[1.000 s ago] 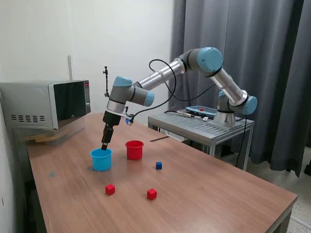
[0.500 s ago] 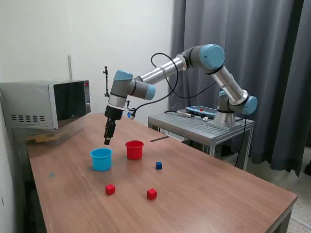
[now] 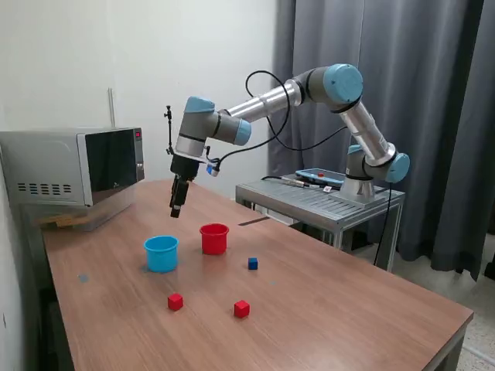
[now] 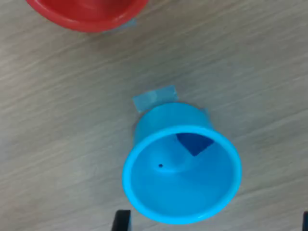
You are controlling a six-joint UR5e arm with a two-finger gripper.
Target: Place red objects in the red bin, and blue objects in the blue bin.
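The light blue bin stands on the wooden table with the red bin just to the exterior view's right of it. My gripper hangs well above the blue bin, pointing down, open and empty. In the wrist view two dark fingertips show at the frame edge, and a dark blue cube lies inside the blue bin; the red bin's rim is partly in frame. On the table lie another blue cube and two red cubes.
A microwave sits at the back on the exterior view's left. A metal side table carrying the arm's base and a pendant stands behind the wooden table. A patch of blue tape lies under the blue bin.
My gripper has risen from the blue bin's rim to well above it, drifting slightly to the exterior view's right. The cubes and bins on the table have not moved.
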